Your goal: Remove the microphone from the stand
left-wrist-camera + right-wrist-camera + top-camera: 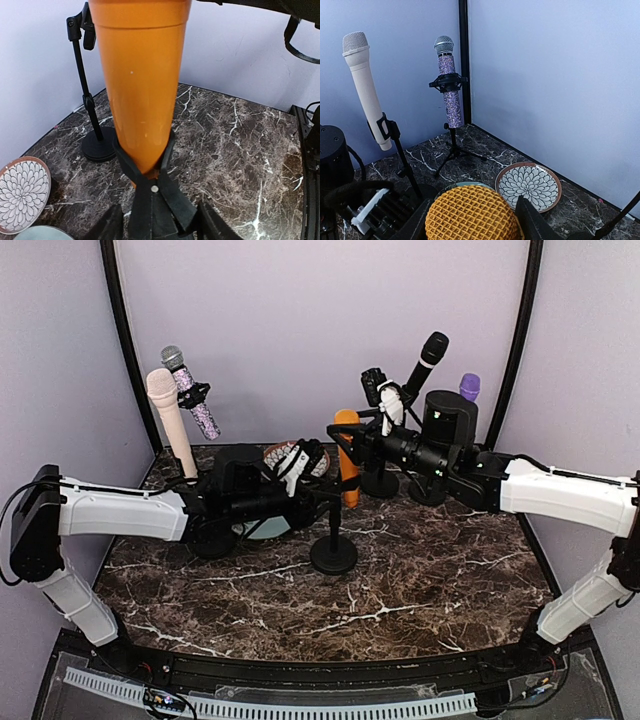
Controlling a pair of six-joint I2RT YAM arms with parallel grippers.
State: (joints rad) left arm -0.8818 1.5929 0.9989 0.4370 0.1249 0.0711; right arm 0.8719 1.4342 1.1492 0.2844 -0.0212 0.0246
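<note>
Right gripper (472,222) is clamped roughly half-wide on the mesh head of the orange tapered microphone (348,480) — I see a finger (532,220) pressed against each side. The microphone stands head up, its narrow end seated in the forked clip of the slim black round-based stand (333,554), near the middle of the dark marble bench (440,580). My left gripper (161,227) is low at that clip, fingers flanking it — whether they're pinching it, I can't tell. A flower-patterned round plate (528,186) lies behind, toward the back edge.
</note>
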